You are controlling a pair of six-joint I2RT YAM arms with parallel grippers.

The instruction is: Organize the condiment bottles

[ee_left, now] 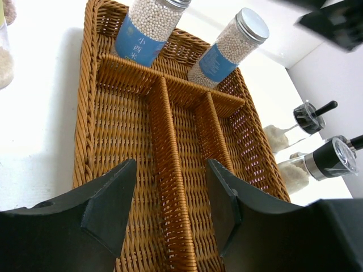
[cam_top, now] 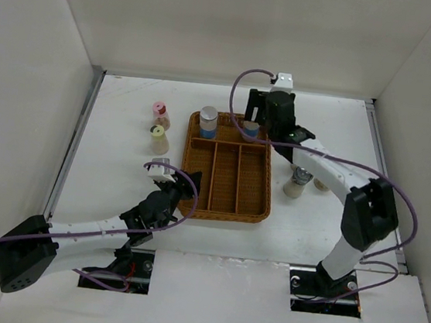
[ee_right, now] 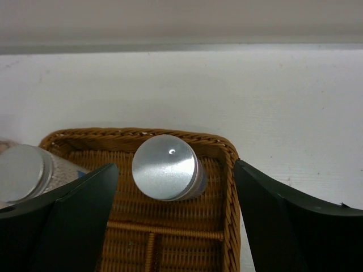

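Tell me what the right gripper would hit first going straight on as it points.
The right gripper would likely meet the silver-capped bottle between its open jaws first, though depth is unclear.

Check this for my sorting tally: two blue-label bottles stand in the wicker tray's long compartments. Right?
Wrong compartment. The two blue-label bottles, left and right, stand in the wicker tray's crosswise far compartment, as the left wrist view shows.

grey-capped bottle cut by left edge, beige bottles half hidden behind right arm
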